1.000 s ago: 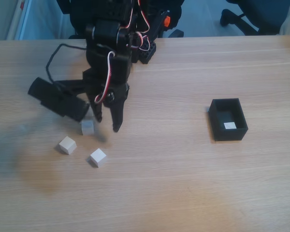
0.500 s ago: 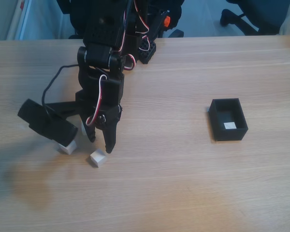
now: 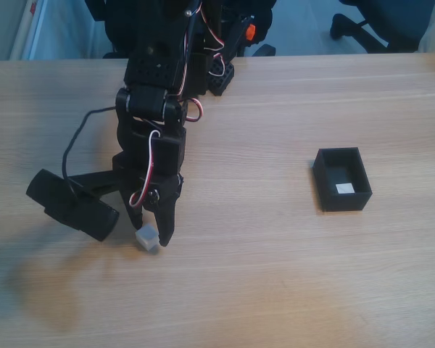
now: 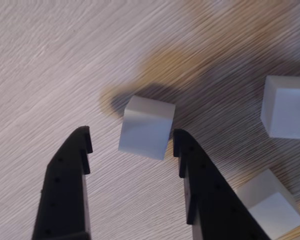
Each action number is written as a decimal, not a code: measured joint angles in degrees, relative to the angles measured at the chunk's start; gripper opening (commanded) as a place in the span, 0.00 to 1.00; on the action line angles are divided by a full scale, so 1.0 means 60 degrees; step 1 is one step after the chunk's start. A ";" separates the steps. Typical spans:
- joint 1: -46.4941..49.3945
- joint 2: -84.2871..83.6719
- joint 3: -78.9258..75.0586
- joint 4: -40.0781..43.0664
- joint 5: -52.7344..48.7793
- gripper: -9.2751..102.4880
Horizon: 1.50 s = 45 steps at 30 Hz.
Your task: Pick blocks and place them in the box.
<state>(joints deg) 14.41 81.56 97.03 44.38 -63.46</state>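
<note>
On the wooden worktop [image 3: 275, 275], left of centre in the fixed view: black arm [image 3: 154, 109] bent down, tool [image 3: 151, 236] lowered over one pale block [image 3: 146, 238]. Fingers spread, one on each side of that block, tips near the worktop — nothing pinched. From the wrist view, same block [image 4: 146, 128] between the two black fingers [image 4: 65, 185], slightly turned, nearer the finger on the right; contact there impossible to tell, clear gap on the left. Two more blocks at the right edge of the wrist view — one higher up [image 4: 286, 107], one low by the right finger [image 4: 267, 204], both apart from the middle block. Well off to the right in the fixed view: black open-topped box [image 3: 325, 183], a single white block [image 3: 345, 189] lying on its floor. Black wrist camera [image 3: 71, 205] jutting out to the left of the tool, cable looping up behind.
</note>
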 measured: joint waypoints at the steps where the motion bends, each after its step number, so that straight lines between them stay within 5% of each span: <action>1: -0.0015 -0.0015 0.0000 0.0000 0.0000 0.22; 18: -0.0161 -0.0190 0.0117 -0.0161 -0.0088 0.09; 30: -0.0498 0.1143 0.1465 -0.0425 -0.0088 0.08; 45: -0.5771 0.6812 0.3413 0.0747 0.0381 0.08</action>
<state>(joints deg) -20.21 122.43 117.51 48.87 -61.17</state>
